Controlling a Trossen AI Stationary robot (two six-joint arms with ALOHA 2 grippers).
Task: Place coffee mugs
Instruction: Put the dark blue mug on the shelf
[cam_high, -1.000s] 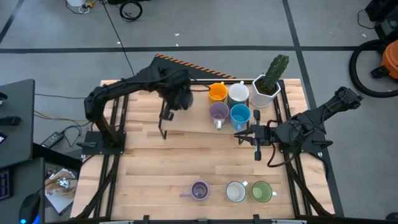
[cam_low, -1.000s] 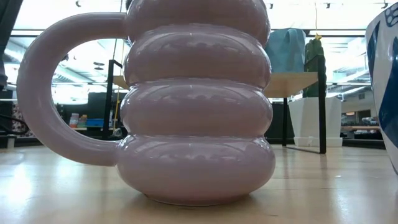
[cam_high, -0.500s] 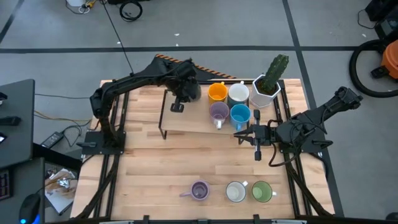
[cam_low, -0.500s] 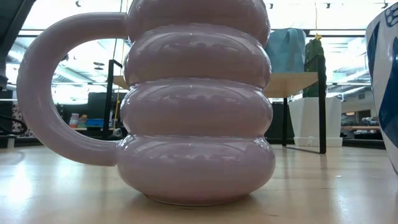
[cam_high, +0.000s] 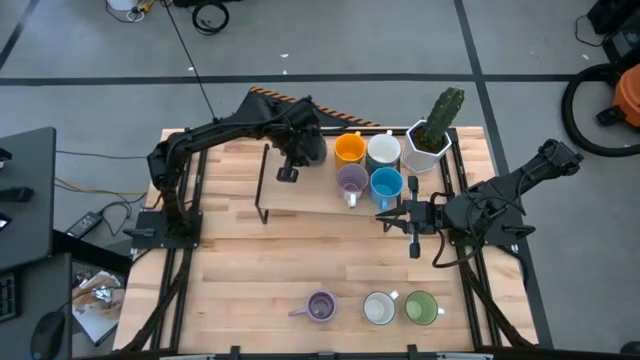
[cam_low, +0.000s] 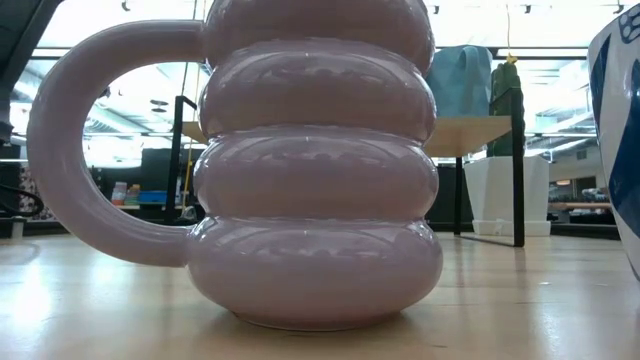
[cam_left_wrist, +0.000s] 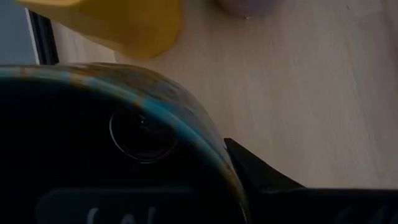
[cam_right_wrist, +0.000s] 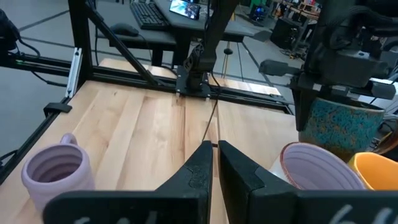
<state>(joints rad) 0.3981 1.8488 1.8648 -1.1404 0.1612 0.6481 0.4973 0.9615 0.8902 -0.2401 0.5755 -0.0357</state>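
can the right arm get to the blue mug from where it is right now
Probably yes. The right gripper, shut, sits just in front of the blue mug with bare table between them, though the lavender mug and white mug crowd it.

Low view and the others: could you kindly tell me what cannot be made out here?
- Low view: the lavender mug fills the frame, hiding most of both arms and most other mugs.
- Left wrist view: the dark speckled mug blocks about half the view and is too close to read.
- High view: the left gripper covers that mug.
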